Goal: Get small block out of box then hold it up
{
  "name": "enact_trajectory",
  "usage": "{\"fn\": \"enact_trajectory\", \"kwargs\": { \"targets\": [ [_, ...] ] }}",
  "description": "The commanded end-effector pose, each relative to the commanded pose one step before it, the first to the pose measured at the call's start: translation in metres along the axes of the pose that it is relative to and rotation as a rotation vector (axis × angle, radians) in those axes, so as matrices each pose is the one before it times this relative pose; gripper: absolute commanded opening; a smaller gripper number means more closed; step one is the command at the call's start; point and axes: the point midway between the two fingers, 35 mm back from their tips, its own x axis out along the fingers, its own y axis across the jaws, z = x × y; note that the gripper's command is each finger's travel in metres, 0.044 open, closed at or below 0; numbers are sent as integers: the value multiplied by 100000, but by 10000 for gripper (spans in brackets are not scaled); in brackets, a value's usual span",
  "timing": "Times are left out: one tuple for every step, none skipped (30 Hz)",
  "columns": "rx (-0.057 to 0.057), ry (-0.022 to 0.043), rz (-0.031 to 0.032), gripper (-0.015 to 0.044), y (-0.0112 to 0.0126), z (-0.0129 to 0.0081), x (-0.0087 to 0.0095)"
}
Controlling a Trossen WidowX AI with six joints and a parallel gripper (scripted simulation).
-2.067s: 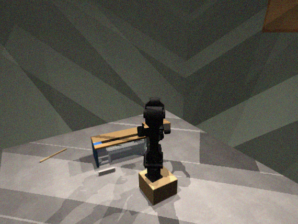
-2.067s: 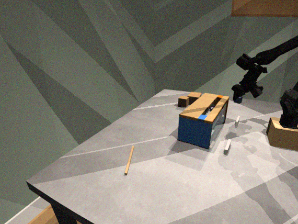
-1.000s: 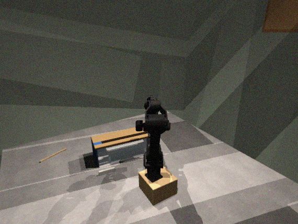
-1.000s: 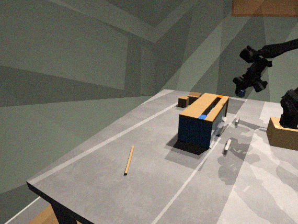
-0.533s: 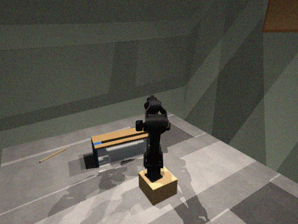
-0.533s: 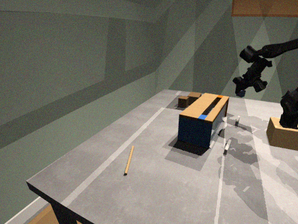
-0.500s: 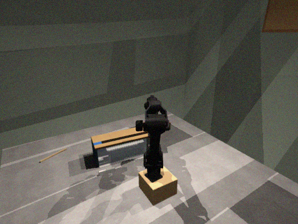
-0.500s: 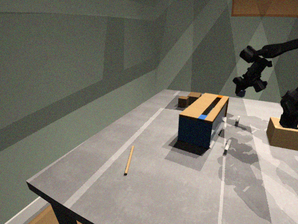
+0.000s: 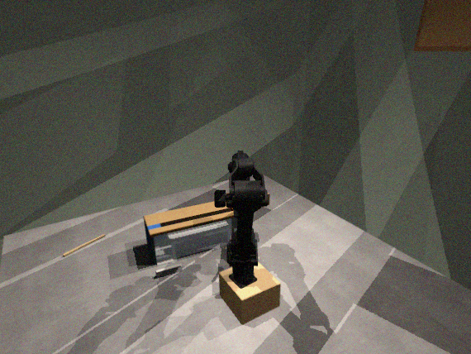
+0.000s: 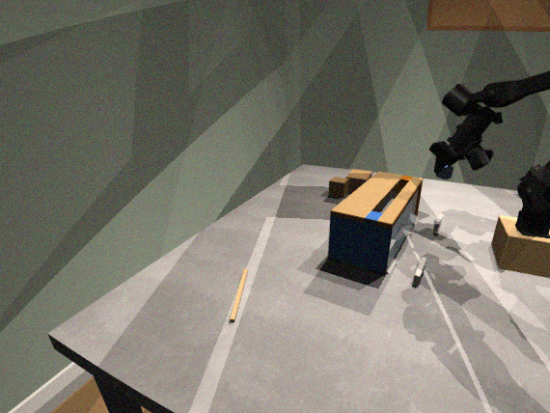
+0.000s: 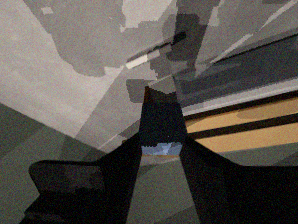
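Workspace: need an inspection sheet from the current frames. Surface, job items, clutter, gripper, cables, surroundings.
Surface: grey table, patterned with light and shadow bands.
Job's things: box upright, tan slotted top, blue mark at one end. Small block is between the fingers, out of the box.
Clutter: thin wooden stick lying apart from the box; two brown cubes behind it; two small grey bars on the table in front of it.
Gripper: gripper shut on the block, raised above and clear of the box.
Cables: nothing seen.
Surroundings: green walls; arm on a tan base.
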Motion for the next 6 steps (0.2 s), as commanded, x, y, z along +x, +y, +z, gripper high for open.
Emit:
{"fn": "enact_trajectory", "kwargs": {
  "targets": [
    [294,213,268,0,25,-89,-91],
    [0,0,0,0,0,0,0],
    [0,0,0,0,0,0,0],
    [0,0,0,0,0,0,0],
    [0,0,0,0,0,0,0],
    [0,0,0,0,0,0,0]
  ]
}}
